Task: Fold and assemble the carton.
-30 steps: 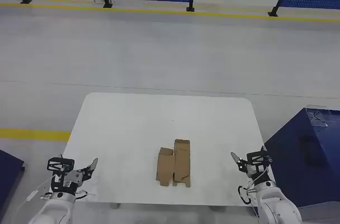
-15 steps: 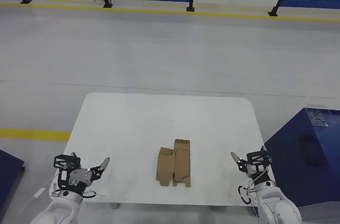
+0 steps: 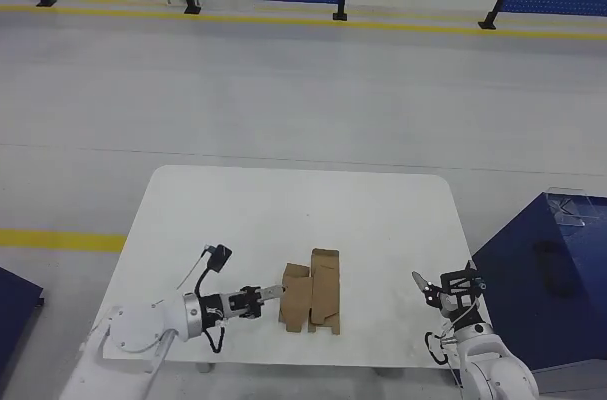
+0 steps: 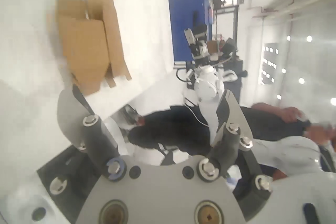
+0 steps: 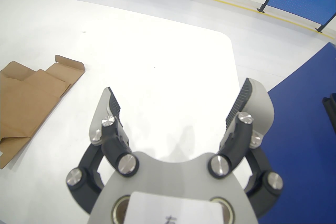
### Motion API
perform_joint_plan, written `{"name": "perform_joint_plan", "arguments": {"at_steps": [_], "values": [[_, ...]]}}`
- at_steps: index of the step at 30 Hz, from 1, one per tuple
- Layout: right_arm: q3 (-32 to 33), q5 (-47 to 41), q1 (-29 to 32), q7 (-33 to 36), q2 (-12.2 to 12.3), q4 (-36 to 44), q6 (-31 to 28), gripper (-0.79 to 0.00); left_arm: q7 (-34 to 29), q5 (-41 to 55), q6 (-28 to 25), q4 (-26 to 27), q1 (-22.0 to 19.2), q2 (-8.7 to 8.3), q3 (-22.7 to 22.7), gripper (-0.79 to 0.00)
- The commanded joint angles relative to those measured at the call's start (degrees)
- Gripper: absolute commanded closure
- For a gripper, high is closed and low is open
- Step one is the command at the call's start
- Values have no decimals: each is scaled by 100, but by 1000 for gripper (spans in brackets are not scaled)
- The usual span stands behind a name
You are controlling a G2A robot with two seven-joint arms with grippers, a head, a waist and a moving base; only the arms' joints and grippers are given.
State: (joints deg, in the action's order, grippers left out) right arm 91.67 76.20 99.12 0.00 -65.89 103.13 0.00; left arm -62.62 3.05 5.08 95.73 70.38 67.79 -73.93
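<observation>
- bare tabletop runs wide beyond the carton and off to its right
- left gripper crowds the carton's left edge
- blue cabinet sits off the table, right beside the right gripper

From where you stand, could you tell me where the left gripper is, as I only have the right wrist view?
Observer: The left gripper is raised above the table beside the carton's left edge; it does not touch the carton.
Operator: Are its fingers open?
Observer: Yes, its fingers are spread, with nothing between them.
Operator: Is the whole carton on the table?
Observer: Yes, it lies flat, wholly on the table, near the front edge.
</observation>
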Motion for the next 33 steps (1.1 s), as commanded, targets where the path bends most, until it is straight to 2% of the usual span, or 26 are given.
{"name": "perform_joint_plan", "arguments": {"at_steps": [1,6,12,15,18,21,23,24,25,26,29,31,33], "values": [[0,0,0,0,0,0,0,-785,-263,151,-11,-559,-472,40,291,-785],[0,0,0,0,0,0,0,-785,42,-268,-352,-1374,-1000,145,942,-785],[0,0,0,0,0,0,0,-785,234,-608,-564,-2045,-1442,245,1446,-782],[0,0,0,0,0,0,0,-785,475,-839,-666,-2284,-1557,277,1600,-690],[0,0,0,0,0,0,0,-785,654,-921,-703,-2508,-1632,304,1692,-686],[0,0,0,0,0,0,0,-785,751,-939,-754,-2701,-1717,333,1773,-603],[0,0,0,0,0,0,0,-785,797,-941,-794,-2791,-1746,353,1837,-520],[0,0,0,0,0,0,0,-785,816,-933,-810,-2841,-1762,363,1864,-474],[0,0,0,0,0,0,0,-785,829,-929,-822,-2891,-1781,374,1895,-376],[0,0,0,0,0,0,0,-785,844,-924,-831,-2940,-1802,387,1929,-339],[0,0,0,0,0,0,0,-785,814,-829,-864,-3086,-1869,429,2027,-292],[0,0,0,0,0,0,0,-785,752,-684,-871,-3211,-1933,465,2089,-194],[0,0,0,0,0,0,0,-785,717,-577,-905,-3339,-2000,505,2163,-3]]}}
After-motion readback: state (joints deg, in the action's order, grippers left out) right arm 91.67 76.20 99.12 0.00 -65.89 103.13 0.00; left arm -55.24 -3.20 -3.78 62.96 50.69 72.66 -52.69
